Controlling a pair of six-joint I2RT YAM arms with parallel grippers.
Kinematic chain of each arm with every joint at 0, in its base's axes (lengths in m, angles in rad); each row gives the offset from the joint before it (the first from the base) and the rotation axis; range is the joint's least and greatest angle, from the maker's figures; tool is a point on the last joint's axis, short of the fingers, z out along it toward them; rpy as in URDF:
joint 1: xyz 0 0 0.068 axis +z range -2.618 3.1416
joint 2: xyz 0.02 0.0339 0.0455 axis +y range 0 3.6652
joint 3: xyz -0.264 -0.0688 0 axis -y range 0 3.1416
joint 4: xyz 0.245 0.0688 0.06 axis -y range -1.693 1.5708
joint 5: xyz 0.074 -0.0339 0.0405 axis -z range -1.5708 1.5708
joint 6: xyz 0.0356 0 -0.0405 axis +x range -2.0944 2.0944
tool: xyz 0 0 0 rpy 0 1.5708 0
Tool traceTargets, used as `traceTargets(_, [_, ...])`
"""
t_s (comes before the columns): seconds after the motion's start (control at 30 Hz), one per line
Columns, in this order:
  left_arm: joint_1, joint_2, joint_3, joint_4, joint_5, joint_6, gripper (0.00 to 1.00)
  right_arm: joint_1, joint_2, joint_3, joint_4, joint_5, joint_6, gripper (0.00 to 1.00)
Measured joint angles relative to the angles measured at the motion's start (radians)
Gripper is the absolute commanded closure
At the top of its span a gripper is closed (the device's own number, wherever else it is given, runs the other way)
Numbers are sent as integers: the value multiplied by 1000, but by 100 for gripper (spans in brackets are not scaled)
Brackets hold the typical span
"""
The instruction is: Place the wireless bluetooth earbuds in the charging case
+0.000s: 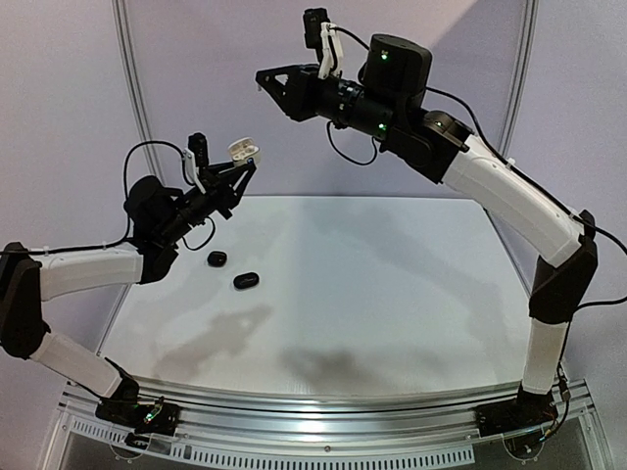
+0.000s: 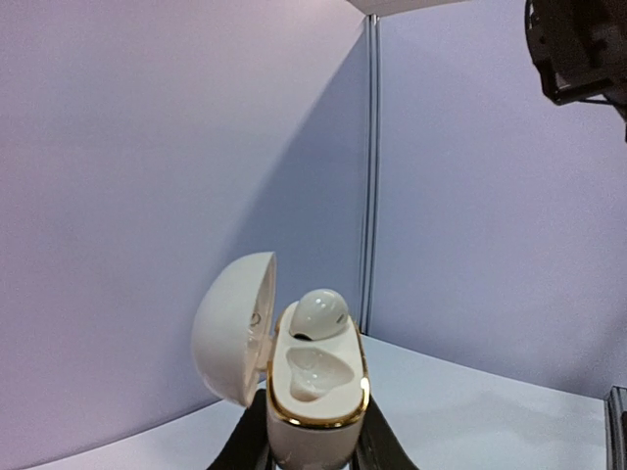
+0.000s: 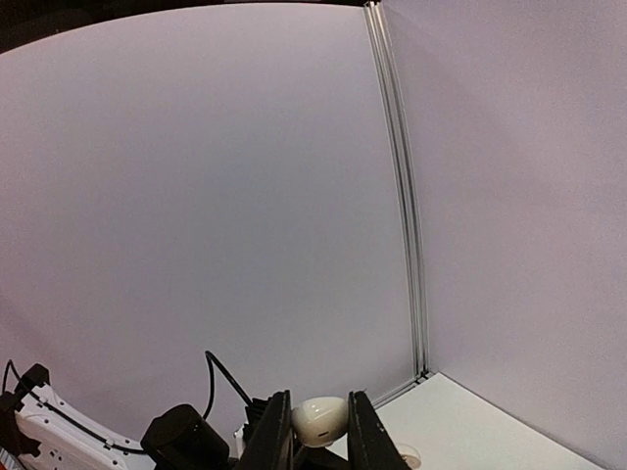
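Note:
My left gripper (image 2: 312, 448) is shut on the base of a white charging case (image 2: 315, 411) with a gold rim, and holds it in the air above the table's back left (image 1: 245, 153). Its lid (image 2: 233, 338) stands open to the left. One white earbud (image 2: 320, 313) sits in the far slot, and the near slot (image 2: 313, 374) is empty. High above the table, to the right of the case, my right gripper (image 1: 263, 83) is shut on a second white earbud (image 3: 319, 419), pinched between its two fingers (image 3: 277, 433).
Two black pebble-shaped cases (image 1: 217, 258) (image 1: 245, 280), both closed, lie on the white table (image 1: 392, 294) under the left arm. Purple walls with a metal corner post (image 2: 369, 166) stand close behind. The right arm (image 2: 578, 49) shows at the top right of the left wrist view.

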Motion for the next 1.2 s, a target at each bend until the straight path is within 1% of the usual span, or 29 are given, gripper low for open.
traceTargets(0.1, [-18,0,0,-11,-19,18,100,-2,9,5,0,-3,5,100])
traceTargets(0.2, [-42,0,0,-31,-29,68,100,-2,12,-16,11,-21,2,100])
traceTargets(0.37, [-64,0,39,-126,-15,135,100,6,12,-71,20,-51,-21,100])
traceTargets(0.57, [-65,-16,47,-138,-15,166,100,47,12,-92,56,-6,-42,100])
traceTargets(0.73, [-71,-45,-13,-62,-13,196,100,108,12,-136,95,53,-46,100])
traceTargets(0.87, [-82,-45,-79,55,-11,221,100,142,12,-168,127,113,-61,100])
traceTargets(1.03, [-86,-32,-103,166,-21,224,100,152,12,-182,139,174,-69,100])
traceTargets(1.2, [-90,-29,-114,220,-31,199,100,151,11,-213,148,239,-72,100])
